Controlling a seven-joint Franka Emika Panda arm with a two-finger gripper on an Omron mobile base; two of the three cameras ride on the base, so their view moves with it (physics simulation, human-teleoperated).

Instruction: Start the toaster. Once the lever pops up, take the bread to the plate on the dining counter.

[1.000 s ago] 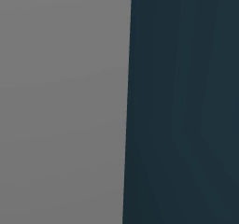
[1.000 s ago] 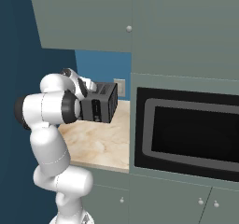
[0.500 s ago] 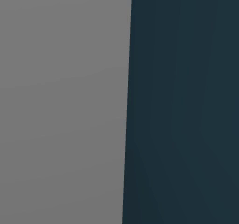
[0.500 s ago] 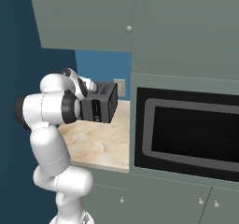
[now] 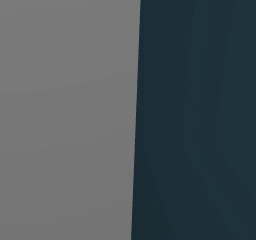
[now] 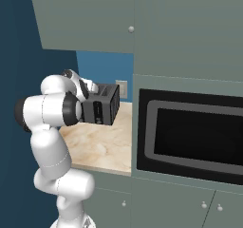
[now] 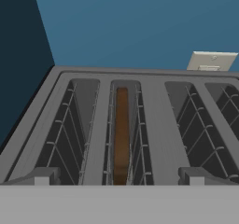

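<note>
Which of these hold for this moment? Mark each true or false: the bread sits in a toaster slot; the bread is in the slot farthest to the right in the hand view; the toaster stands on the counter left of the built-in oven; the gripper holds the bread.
1. The bread sits in a slot of the toaster. True.
2. It is in the rightmost slot in the hand view. False: second from the left.
3. The toaster stands on the counter left of the oven. True.
4. The gripper holds the bread. False: the bread sits untouched in its slot.
</note>
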